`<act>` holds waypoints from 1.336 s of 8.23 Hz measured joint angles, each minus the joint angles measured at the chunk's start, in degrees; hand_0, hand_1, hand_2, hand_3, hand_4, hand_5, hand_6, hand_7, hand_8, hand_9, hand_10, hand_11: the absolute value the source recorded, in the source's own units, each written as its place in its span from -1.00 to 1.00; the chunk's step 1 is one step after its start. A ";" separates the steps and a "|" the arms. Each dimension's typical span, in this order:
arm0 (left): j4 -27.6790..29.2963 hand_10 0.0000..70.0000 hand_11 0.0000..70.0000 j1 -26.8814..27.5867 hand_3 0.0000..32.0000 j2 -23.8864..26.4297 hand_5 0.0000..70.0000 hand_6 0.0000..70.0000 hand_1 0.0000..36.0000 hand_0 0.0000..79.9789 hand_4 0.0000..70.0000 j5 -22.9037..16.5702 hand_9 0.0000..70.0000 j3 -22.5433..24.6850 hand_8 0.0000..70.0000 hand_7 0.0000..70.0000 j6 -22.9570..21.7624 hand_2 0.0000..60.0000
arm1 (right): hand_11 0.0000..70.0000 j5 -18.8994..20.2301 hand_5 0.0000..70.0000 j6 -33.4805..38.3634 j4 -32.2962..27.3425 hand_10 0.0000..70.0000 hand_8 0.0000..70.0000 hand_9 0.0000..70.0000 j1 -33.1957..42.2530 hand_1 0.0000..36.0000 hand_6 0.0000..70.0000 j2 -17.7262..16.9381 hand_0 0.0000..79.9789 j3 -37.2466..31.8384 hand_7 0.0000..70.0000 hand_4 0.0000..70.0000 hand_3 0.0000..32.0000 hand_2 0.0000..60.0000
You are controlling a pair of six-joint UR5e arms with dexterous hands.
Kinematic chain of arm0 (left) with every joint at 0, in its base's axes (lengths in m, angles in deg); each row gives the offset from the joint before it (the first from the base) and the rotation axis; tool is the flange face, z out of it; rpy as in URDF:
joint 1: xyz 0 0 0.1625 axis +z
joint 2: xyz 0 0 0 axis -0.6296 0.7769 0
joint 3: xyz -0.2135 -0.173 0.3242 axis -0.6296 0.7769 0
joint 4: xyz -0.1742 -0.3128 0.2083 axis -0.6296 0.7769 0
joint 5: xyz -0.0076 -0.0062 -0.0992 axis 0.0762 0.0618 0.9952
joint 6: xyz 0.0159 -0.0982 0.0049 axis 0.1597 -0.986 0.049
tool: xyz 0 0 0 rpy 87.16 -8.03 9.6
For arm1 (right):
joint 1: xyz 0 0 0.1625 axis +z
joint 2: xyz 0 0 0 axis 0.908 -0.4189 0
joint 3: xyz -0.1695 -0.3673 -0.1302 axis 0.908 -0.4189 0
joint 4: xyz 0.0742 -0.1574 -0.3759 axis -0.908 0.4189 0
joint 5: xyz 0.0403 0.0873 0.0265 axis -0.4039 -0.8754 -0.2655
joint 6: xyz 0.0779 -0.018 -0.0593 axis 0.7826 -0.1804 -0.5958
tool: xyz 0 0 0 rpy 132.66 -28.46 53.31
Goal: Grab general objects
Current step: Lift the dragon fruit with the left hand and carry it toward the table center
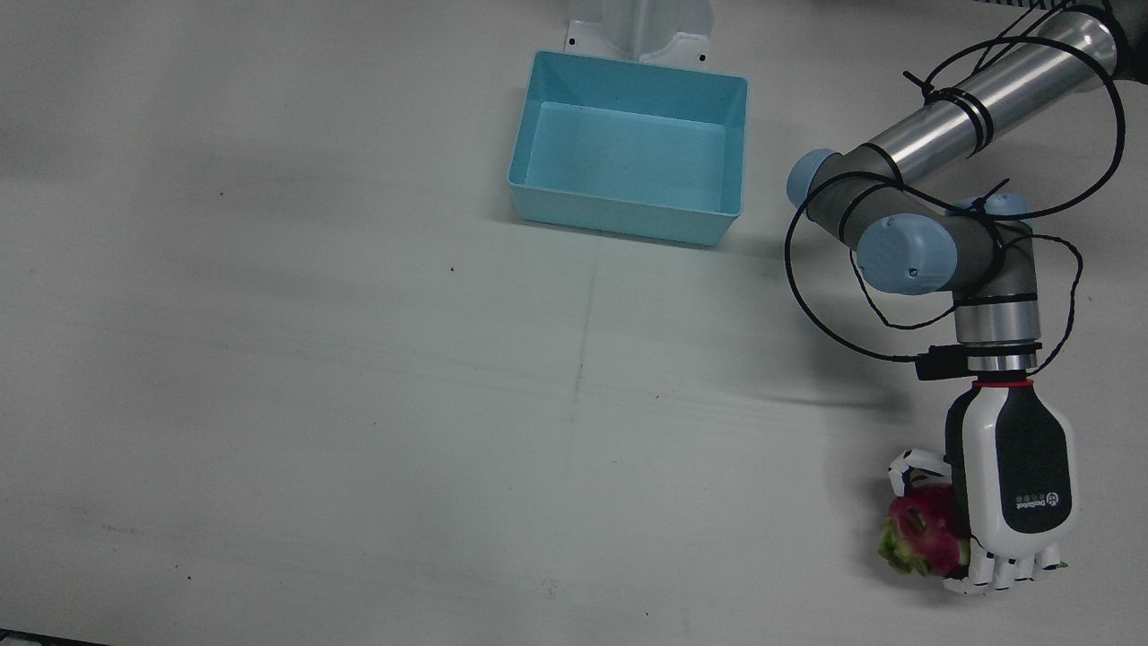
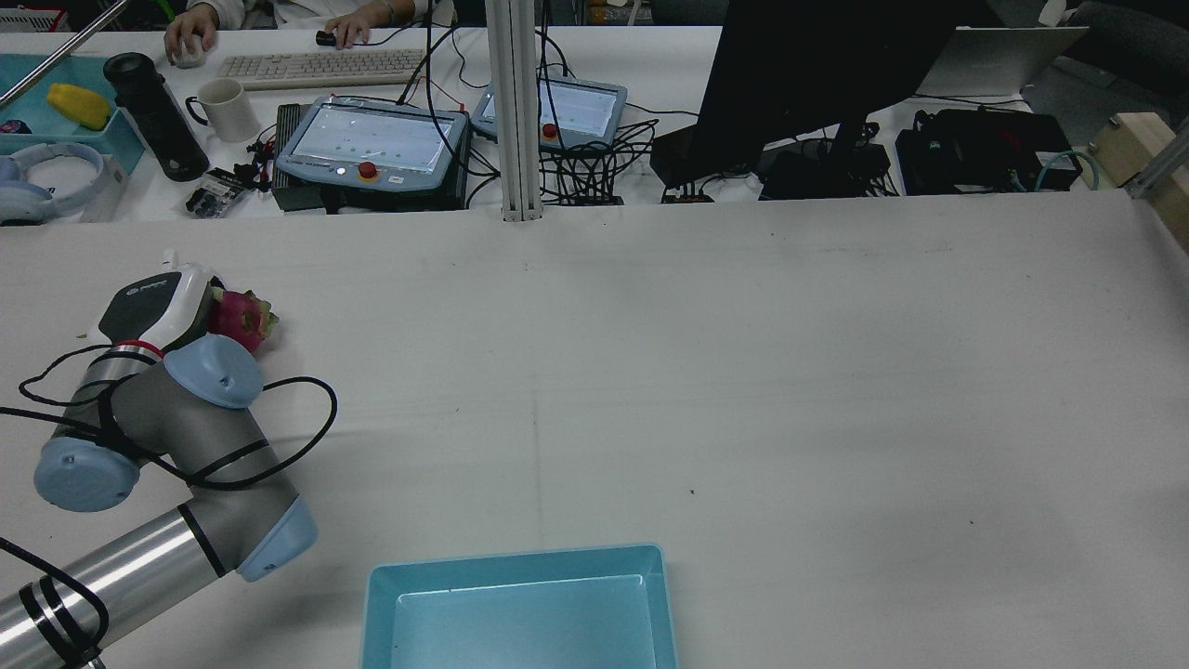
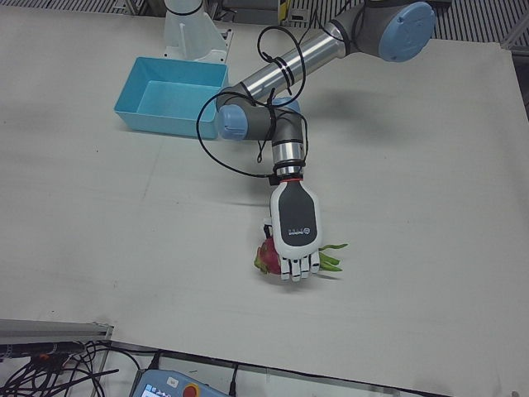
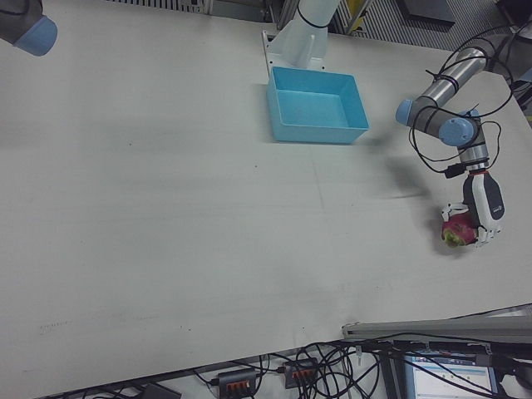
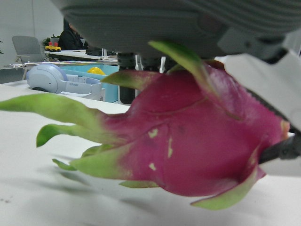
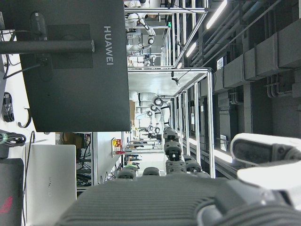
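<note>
A pink dragon fruit (image 1: 924, 538) with green scales lies at the table's near right in the front view. My left hand (image 1: 1013, 484) covers it from above, palm down, fingers and thumb curled around it. The rear view shows the fruit (image 2: 243, 316) just right of the hand (image 2: 153, 307). The left hand view shows the fruit (image 5: 188, 146) filling the frame under the palm (image 5: 188, 19), with a shadow on the table beneath it. My right hand (image 6: 188, 197) shows only in its own view, raised, empty, fingers apart.
A light blue bin (image 1: 628, 215), empty, stands near the arms' pedestals; it also shows in the rear view (image 2: 520, 557). Black cables loop around the left arm (image 1: 933, 242). Behind the table is a desk with pendants (image 2: 372, 139) and a monitor (image 2: 817, 65).
</note>
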 measured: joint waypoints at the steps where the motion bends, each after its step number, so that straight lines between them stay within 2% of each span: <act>1: -1.93 -0.07 0.35 -0.26 -1.00 0.04 0.90 -0.42 0.53 -0.39 -0.58 0.38 -0.07 2.90 -0.41 0.02 -0.14 1.00 | -1.00 0.00 -1.00 -0.02 0.00 -1.00 -1.00 -1.00 0.00 -1.00 -1.00 0.00 -1.00 0.00 -1.00 -1.00 -1.00 -1.00; 2: -4.54 -0.11 0.31 -0.57 -1.00 0.05 0.86 -0.45 0.48 -0.32 -0.59 0.60 -0.10 7.34 -0.43 -0.01 -0.22 1.00 | -1.00 0.00 -1.00 -0.03 0.00 -1.00 -1.00 -1.00 0.00 -1.00 -1.00 0.00 -1.00 0.00 -1.00 -1.00 -1.00 -1.00; 3: -7.56 -0.13 0.28 -0.78 -1.00 0.06 0.72 -0.50 0.33 -0.37 -0.61 0.72 -0.14 12.54 -0.46 -0.07 -0.25 1.00 | -1.00 0.00 -1.00 -0.03 0.00 -1.00 -1.00 -1.00 0.00 -1.00 -1.00 0.02 -1.00 -0.01 -1.00 -1.00 -1.00 -1.00; 4: -11.00 -0.03 0.40 -1.48 -1.00 0.14 0.54 -0.54 0.15 -0.37 -0.63 0.95 -0.14 19.18 -0.47 -0.12 -0.27 1.00 | -1.00 0.00 -1.00 -0.03 0.00 -1.00 -1.00 -1.00 0.00 -1.00 -1.00 0.02 -1.00 -0.02 -1.00 -1.00 -1.00 -1.00; 5: -13.42 0.14 0.62 -2.24 -1.00 0.19 0.34 -0.59 -0.03 -0.39 -0.62 1.17 -0.15 26.42 -0.48 -0.16 -0.27 1.00 | -1.00 0.00 -1.00 -0.03 0.00 -1.00 -1.00 -1.00 0.00 -1.00 -1.00 0.02 -1.00 -0.02 -1.00 -1.00 -1.00 -1.00; 6: -13.66 0.23 0.75 -2.40 -1.00 0.25 0.31 -0.55 -0.10 -0.24 -0.53 1.09 -0.12 32.49 -0.46 -0.05 -0.18 1.00 | -1.00 0.00 -1.00 -0.03 0.00 -1.00 -1.00 -1.00 0.00 -1.00 -1.00 0.01 -1.00 -0.02 -1.00 -1.00 -1.00 -1.00; 7: -9.18 0.28 0.83 -2.24 -1.00 -0.23 0.56 -0.39 0.02 -0.01 -0.35 -0.80 0.02 35.76 -0.36 0.16 0.13 1.00 | -1.00 0.00 -1.00 -0.03 0.00 -1.00 -1.00 -1.00 0.00 -1.00 -1.00 0.01 -1.00 -0.02 -1.00 -1.00 -1.00 -1.00; 8: 0.37 0.33 0.90 -2.67 -1.00 -2.13 0.67 -0.31 0.11 0.07 -0.25 -5.73 0.09 36.88 -0.31 0.22 1.07 1.00 | -1.00 0.00 -1.00 -0.03 0.00 -1.00 -1.00 -1.00 0.00 -1.00 -1.00 0.00 -1.00 -0.02 -1.00 -1.00 -1.00 -1.00; 9: 9.41 0.32 0.89 -3.87 -1.00 -3.83 0.91 -0.20 0.14 0.15 -0.18 -10.86 0.18 37.17 -0.22 0.31 1.82 1.00 | -1.00 0.00 -1.00 -0.03 0.00 -1.00 -1.00 -1.00 0.00 -1.00 -1.00 0.00 -1.00 -0.02 -1.00 -1.00 -1.00 -1.00; 10: 18.14 0.31 0.88 -5.45 -1.00 -5.08 1.00 -0.14 0.21 0.18 -0.14 -17.19 0.22 37.44 -0.18 0.37 2.32 1.00 | -1.00 0.00 -1.00 -0.03 0.00 -1.00 -1.00 -1.00 0.00 -1.00 -1.00 0.00 -1.00 -0.02 -1.00 -1.00 -1.00 -1.00; 11: 23.22 0.33 0.90 -5.95 -1.00 -5.46 1.00 -0.11 0.25 0.21 -0.12 -24.34 0.25 37.68 -0.16 0.39 2.68 1.00 | -1.00 0.00 -1.00 -0.03 0.00 -1.00 -1.00 -1.00 0.00 -1.00 -1.00 0.00 -1.00 -0.02 -1.00 -1.00 -1.00 -1.00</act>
